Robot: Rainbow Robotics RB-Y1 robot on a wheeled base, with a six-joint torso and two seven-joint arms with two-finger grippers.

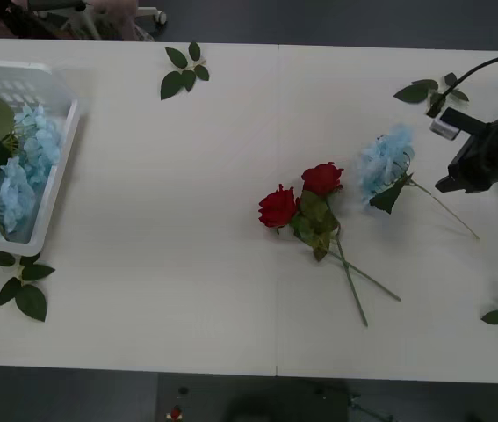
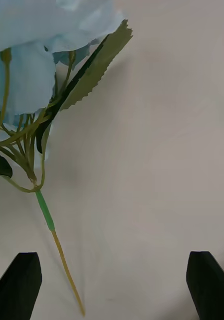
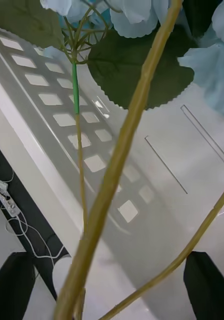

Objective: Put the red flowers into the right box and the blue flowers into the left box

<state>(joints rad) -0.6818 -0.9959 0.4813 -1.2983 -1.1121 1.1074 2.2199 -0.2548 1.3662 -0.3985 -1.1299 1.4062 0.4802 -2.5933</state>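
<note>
white table [image 1: 187,290], 2 red flowers [image 1: 301,200], 1 blue flower [image 1: 386,160], left box [image 1: 60,149], leaf sprigs [image 1: 184,69]

Matt counter, glossy box, cloth-like blooms

You have a smooth matt white counter [image 1: 187,308]; the left box [image 1: 60,141] looks like glossy moulded white plastic (light glints on its slotted wall), and the blue flowers [image 1: 387,163] and red flowers [image 1: 301,202] have soft fabric-like petals on thin plastic-looking stems.

Blue flowers [image 3: 141,15] and their long stems are lying across the left box [image 3: 52,100]; the left tool's [image 3: 112,292] black fingers [image 3: 14,285] are standing apart over them.
</note>
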